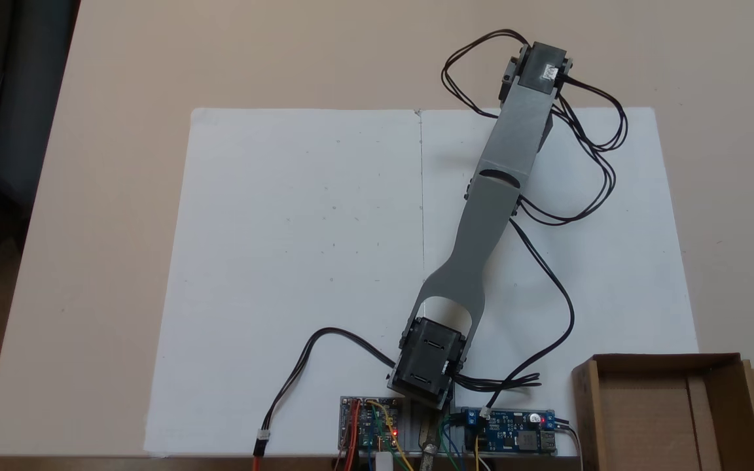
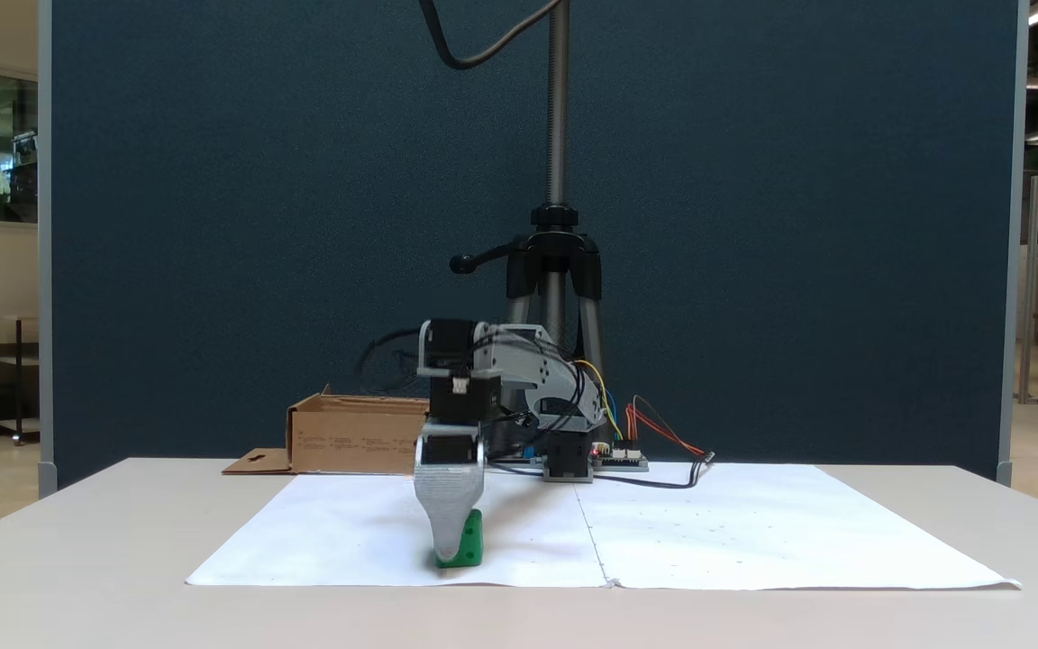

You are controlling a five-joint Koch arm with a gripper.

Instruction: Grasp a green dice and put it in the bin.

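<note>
Since the green dice [image 2: 465, 544] sits on the paper at the gripper [image 2: 452, 552] tip, well apart from the bin [image 2: 352, 437], pinch two flat faces — it looks light, rigid, slick. You cannot tell how the jaws stand.

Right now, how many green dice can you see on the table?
1. The green dice sits on the white paper, partly behind the gripper tip in a fixed view. Others could be hidden under the arm.

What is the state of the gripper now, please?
Gripper: down at the green dice on the paper; open or closed cannot be told, as one jaw hides the other.
</note>
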